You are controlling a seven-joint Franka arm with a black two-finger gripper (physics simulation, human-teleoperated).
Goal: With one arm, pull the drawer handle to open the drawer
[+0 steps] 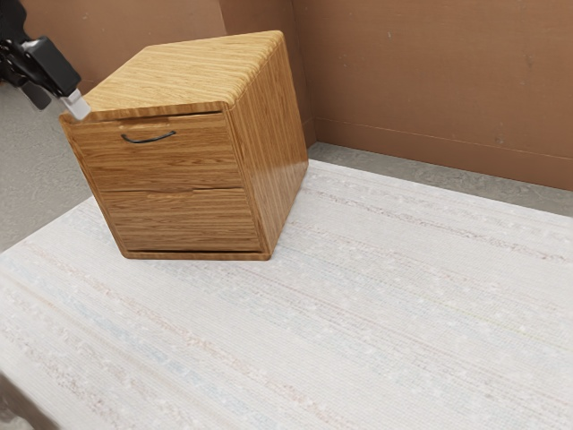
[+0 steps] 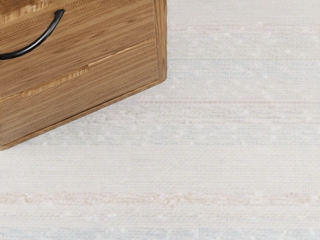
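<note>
pale woven-textured bench (image 1: 358, 322) fills the foreground of the exterior view. on it stands the light striped wooden cabinet (image 1: 273, 134) with two drawer fronts. the upper wooden drawer (image 1: 179, 161) carries the thin dark curved metal handle (image 1: 149, 137), and the plain lower drawer front (image 1: 183, 219) sits under it. the black-bodied jaws come in at the exterior view's left, close by the cabinet's upper front corner. whether they are released or clenched cannot be told from this angle. the handle lies near the jaws but clearly apart from them, a little lower and farther along the reach. nothing is between the jaws and the handle. the upper drawer looks flush with the cabinet front, so it reads as shut. a brown panelled wall (image 1: 430, 72) stands far beyond the jaws.

pale bench (image 2: 225, 160) again lies closest in the wrist view. the cabinet's front frame (image 2: 161, 45) stands ahead of the jaws. part of the dark handle (image 2: 42, 38) curves across the upper drawer front (image 2: 100, 35), off to one side of the jaws' line rather than centred under them. the lower front (image 2: 75, 100) shows no gap either.

as a judgement, the task is at its start: the approach is under way, and lining up on the handle, grasping it and pulling the drawer out are all left.
</note>
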